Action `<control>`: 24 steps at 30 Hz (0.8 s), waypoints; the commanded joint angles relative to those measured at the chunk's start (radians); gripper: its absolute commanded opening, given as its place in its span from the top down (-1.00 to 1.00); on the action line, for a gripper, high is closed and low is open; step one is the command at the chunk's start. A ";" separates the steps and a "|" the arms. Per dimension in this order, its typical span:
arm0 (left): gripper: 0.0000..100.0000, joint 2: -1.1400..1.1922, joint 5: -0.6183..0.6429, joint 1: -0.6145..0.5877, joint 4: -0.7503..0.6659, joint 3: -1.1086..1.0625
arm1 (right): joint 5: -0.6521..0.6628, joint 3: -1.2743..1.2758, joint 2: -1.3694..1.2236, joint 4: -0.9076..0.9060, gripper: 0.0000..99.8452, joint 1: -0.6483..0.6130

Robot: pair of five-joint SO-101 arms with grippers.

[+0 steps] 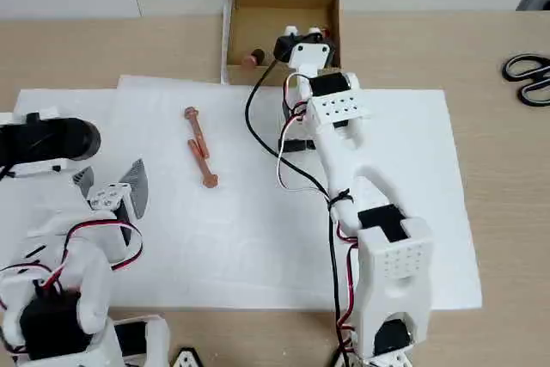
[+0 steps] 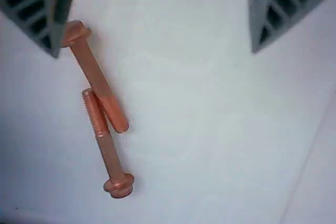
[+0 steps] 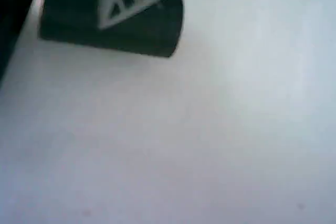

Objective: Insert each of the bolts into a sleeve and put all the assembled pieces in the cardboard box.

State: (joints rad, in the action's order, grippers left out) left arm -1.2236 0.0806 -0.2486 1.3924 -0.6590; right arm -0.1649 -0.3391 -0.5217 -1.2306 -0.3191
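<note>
Left wrist view: left gripper (image 2: 155, 51) gapes wide, empty, near bolts (image 2: 98, 82).

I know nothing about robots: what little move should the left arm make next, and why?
Probably it should shift its end effector across the white sheet toward the nearer bolt and lower over it. The end effector is open and empty, near the bolts, and that bolt lies bare on the sheet against the other bolt, so one needs picking up first.
</note>
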 commanded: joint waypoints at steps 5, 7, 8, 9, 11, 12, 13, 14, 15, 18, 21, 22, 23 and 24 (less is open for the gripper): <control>0.56 -0.009 -0.005 0.002 0.003 0.019 | -0.008 -0.051 -0.041 0.051 0.58 0.007; 0.56 -0.009 -0.005 0.002 0.003 0.019 | -0.008 -0.051 -0.053 0.065 0.58 0.018; 0.56 -0.009 -0.005 0.002 0.003 0.019 | -0.008 -0.051 -0.058 0.065 0.58 0.025; 0.56 -0.009 -0.005 0.002 0.003 0.019 | -0.008 -0.051 -0.061 0.065 0.58 0.031; 0.56 -0.009 -0.005 0.002 0.003 0.019 | -0.008 -0.051 -0.070 0.065 0.58 0.041; 0.56 -0.009 -0.005 0.002 0.003 0.019 | -0.008 -0.051 -0.076 0.064 0.58 0.045; 0.56 -0.009 -0.005 0.002 0.003 0.019 | -0.008 -0.051 -0.082 0.059 0.58 0.047; 0.56 -0.009 -0.005 0.002 0.003 0.019 | -0.008 -0.051 -0.087 0.058 0.58 0.050; 0.56 -0.009 -0.005 0.002 0.003 0.019 | -0.008 -0.051 -0.090 0.056 0.58 0.050; 0.56 -0.009 -0.005 0.002 0.003 0.019 | -0.008 -0.051 -0.097 0.056 0.58 0.050; 0.56 -0.009 -0.005 0.002 0.003 0.019 | -0.008 -0.051 -0.097 0.061 0.66 0.048; 0.56 -0.009 -0.005 0.002 0.003 0.019 | -0.008 -0.051 -0.097 0.064 0.70 0.048; 0.56 -0.009 -0.005 0.002 0.003 0.019 | -0.008 -0.051 -0.097 0.064 0.74 0.050; 0.56 -0.009 -0.005 0.002 0.003 0.019 | -0.008 -0.051 -0.097 0.065 0.77 0.050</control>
State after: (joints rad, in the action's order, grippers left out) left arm -1.2236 0.0806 -0.2486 1.3924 -0.6590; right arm -0.1649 -0.3636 -0.6229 -1.1738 -0.2700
